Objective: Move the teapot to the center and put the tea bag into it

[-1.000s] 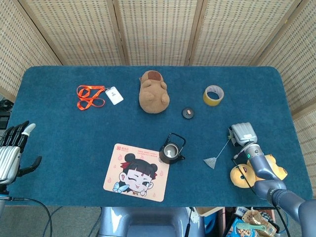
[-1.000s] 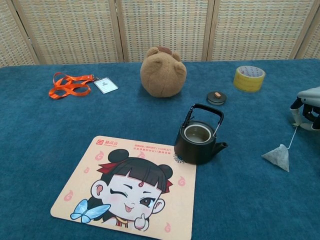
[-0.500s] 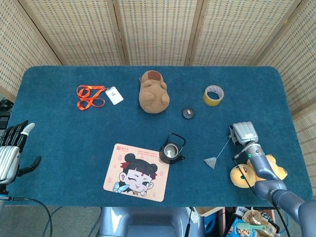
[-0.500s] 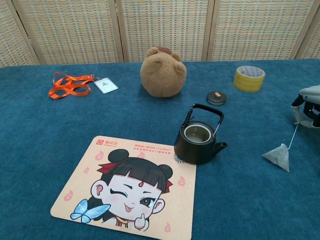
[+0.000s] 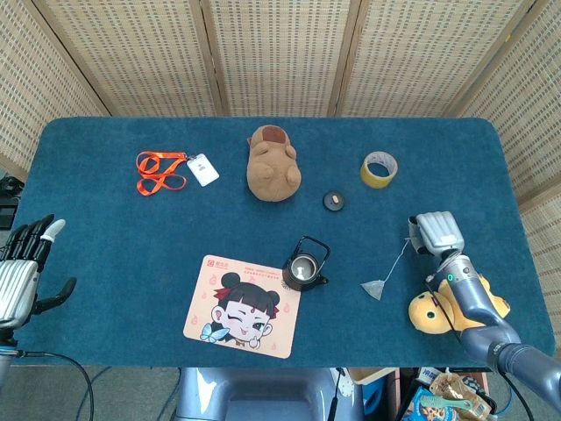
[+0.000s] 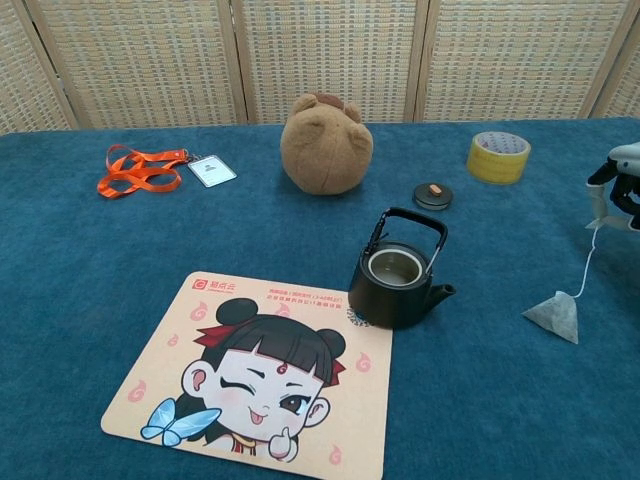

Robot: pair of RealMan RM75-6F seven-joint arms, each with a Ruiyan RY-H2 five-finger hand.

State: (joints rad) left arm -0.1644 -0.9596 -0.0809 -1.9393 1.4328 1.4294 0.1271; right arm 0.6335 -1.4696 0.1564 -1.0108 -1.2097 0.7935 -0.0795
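Note:
The black teapot (image 5: 304, 266) (image 6: 398, 281) stands lidless and upright in the middle of the blue table, just right of the cartoon mat. Its small lid (image 5: 333, 201) (image 6: 433, 195) lies apart behind it. To the right, the grey tea bag (image 5: 373, 288) (image 6: 555, 314) lies on the cloth at the end of its white string. My right hand (image 5: 432, 234) (image 6: 620, 184) pinches the top of that string, up and right of the bag. My left hand (image 5: 24, 272) hovers at the table's left edge with fingers spread, holding nothing.
A cartoon mat (image 5: 242, 304) (image 6: 262, 371) lies front centre. Behind are a brown plush (image 5: 273, 161) (image 6: 325, 143), an orange lanyard with badge (image 5: 162, 171) (image 6: 140, 169) and a yellow tape roll (image 5: 379, 169) (image 6: 498, 156). A yellow plush toy (image 5: 430, 311) sits by my right forearm.
My right hand has risen slightly and drifted right, pulling the string tauter. The tea bag has shifted very little. Teapot and left hand are unmoved.

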